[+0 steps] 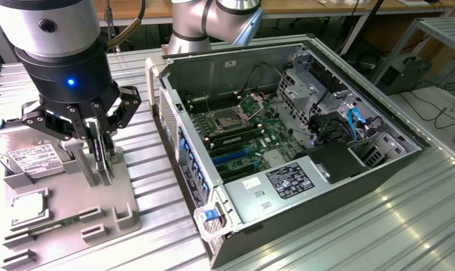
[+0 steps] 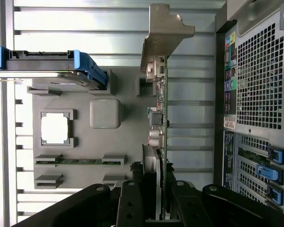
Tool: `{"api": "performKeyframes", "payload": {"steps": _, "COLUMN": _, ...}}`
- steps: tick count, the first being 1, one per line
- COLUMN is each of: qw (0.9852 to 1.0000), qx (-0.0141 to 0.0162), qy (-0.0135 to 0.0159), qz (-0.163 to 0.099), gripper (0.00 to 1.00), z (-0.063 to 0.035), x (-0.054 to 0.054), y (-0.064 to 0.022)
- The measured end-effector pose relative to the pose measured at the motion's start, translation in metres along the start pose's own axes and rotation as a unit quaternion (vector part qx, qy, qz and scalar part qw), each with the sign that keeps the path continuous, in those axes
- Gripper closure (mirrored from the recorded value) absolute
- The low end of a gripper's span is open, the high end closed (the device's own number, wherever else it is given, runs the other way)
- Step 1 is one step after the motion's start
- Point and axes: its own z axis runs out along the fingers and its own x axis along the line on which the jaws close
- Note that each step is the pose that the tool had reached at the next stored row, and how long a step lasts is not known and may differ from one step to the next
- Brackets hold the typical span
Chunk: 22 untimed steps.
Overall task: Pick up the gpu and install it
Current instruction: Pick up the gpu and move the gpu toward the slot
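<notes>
Over the grey fixture tray, I have the card pinched on edge, not yet lifted clear.

In the exterior view, the gripper (image 1: 98, 161) hangs straight down over the fixture tray (image 1: 62, 195). Its fingers are drawn in on both faces of the gpu (image 1: 101, 141), which stands upright in its slot, off to the exterior view's left of the open computer case (image 1: 288, 141). I judge that a clean lift wants a straight vertical pull with no twist, so the card cannot bind. In the wrist view, the gpu (image 2: 162, 118) runs edge-on, with its silver bracket (image 2: 163, 38) at the far end. The gripper (image 2: 156, 208) is clamped on the near end, one finger per face.
</notes>
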Motion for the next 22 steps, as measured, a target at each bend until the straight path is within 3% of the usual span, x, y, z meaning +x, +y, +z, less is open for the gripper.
{"api": "performKeyframes", "payload": {"steps": 22, "qw": 1.0000, "qx": 0.0000, "qy": 0.0000, "qz": 0.000, "gripper": 0.72, "z": -0.0055, "x": 0.0000, "y": 0.0002}}
